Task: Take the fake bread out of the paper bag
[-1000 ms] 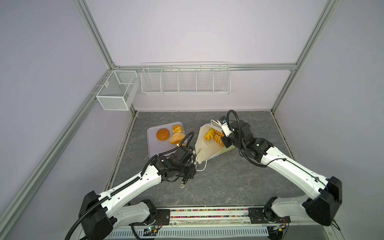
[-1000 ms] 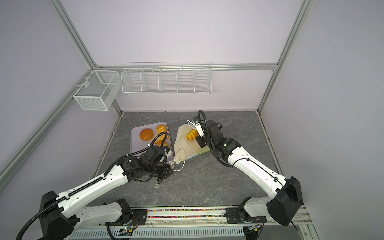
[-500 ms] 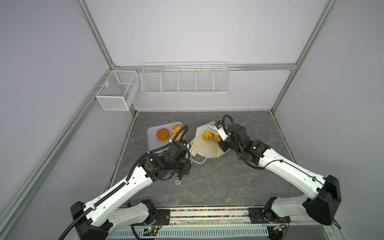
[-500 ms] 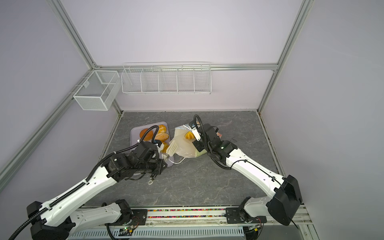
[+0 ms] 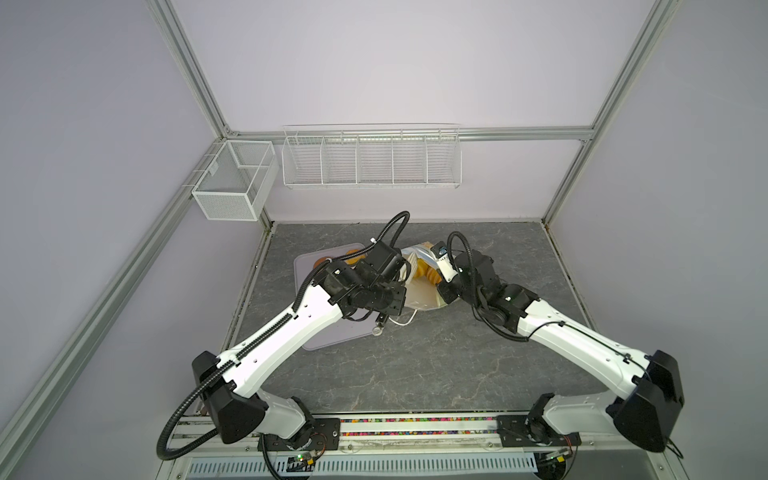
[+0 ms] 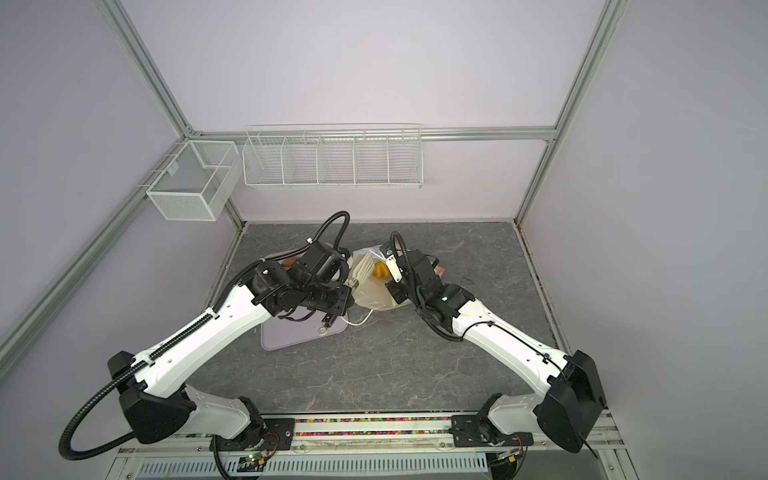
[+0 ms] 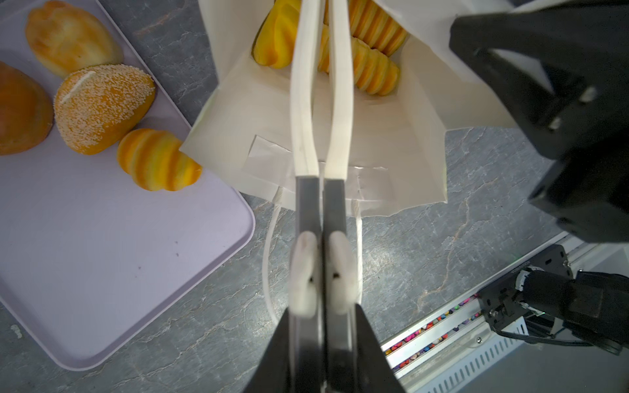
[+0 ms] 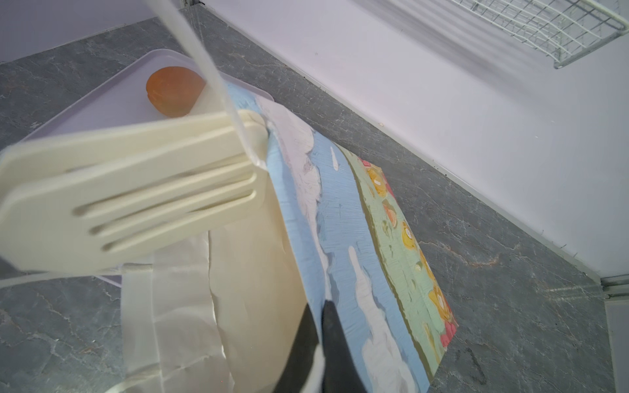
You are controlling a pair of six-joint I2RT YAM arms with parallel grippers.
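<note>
Left claw [image 7: 324, 8], flat-fingered, sits inside white-lined paper bag [image 7: 408, 136].

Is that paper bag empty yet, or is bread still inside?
Not empty: the left wrist view looks into the open paper bag, where ridged fake bread lies inside.

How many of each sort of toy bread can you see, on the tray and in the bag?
Smooth buns: 2
Seeded roll: 1
Ridged rolls: 4 (1 on the tray, 3 in the paper bag)
Total: 7
</note>
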